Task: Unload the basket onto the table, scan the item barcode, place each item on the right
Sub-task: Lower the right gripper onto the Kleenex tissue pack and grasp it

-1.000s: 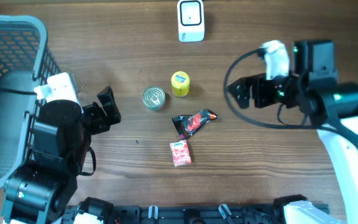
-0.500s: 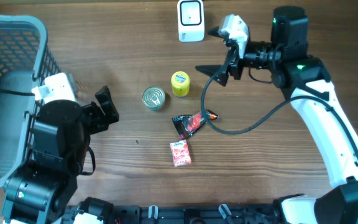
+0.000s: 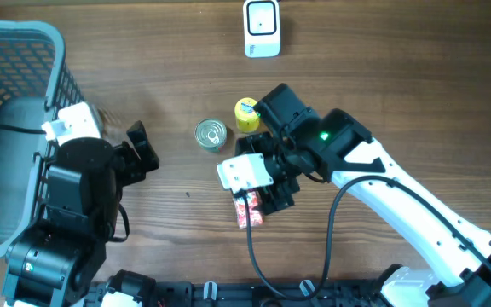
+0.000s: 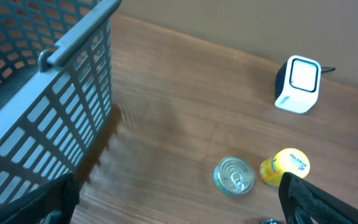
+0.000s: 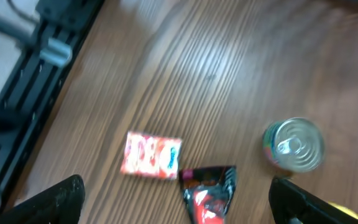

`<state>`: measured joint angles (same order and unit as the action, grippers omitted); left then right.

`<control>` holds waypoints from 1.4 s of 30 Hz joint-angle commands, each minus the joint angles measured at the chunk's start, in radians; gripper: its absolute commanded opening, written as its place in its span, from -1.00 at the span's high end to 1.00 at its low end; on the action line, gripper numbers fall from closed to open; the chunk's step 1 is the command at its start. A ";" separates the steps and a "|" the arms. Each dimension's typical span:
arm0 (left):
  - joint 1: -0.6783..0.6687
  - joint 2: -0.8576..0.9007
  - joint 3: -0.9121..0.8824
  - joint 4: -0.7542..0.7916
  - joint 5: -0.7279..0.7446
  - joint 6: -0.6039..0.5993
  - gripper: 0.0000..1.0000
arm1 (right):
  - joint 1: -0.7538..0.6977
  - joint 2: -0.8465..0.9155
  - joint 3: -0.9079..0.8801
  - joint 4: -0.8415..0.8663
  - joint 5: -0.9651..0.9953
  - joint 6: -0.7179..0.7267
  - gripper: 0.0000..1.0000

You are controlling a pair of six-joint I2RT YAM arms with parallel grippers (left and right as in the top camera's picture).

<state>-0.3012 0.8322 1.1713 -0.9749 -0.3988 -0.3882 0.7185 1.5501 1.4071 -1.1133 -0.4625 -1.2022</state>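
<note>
Pickup step: my right end effector (image 5: 176,186) hovers spread, empty, over the red-and-black pouch (image 5: 211,198). Next I should pinch it and carry it to the twelve-o'clock scanner (image 3: 261,27).

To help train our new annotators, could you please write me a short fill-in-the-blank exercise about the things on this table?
On the table, the basket stands at the ___ side.
The can stands next to a small ___ jar.
The scanner at the far edge is ___ in colour.
Missing words: left; yellow; white.
</note>
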 commanded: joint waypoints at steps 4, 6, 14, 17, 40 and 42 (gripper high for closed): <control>-0.003 -0.004 0.007 -0.014 -0.018 -0.013 -1.00 | -0.009 0.084 -0.048 0.077 0.038 -0.080 -1.00; -0.003 -0.004 0.007 -0.014 -0.018 -0.013 -1.00 | -0.014 0.146 -0.071 0.120 0.050 -0.077 -1.00; -0.003 -0.004 0.007 -0.042 -0.018 -0.013 -1.00 | -0.016 0.246 -0.085 0.172 0.042 0.016 -1.00; -0.003 -0.004 0.007 -0.042 -0.018 -0.013 -1.00 | -0.016 0.246 -0.150 0.261 0.035 0.066 -1.00; -0.003 -0.004 0.007 -0.059 -0.018 -0.012 -1.00 | 0.140 0.246 -0.364 0.431 0.153 0.140 -1.00; -0.003 -0.004 0.007 -0.071 -0.018 -0.011 -1.00 | 0.142 0.246 -0.378 0.463 0.172 0.163 -1.00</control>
<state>-0.3012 0.8322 1.1713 -1.0340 -0.3996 -0.3882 0.8532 1.7824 1.0595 -0.6781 -0.3313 -1.0920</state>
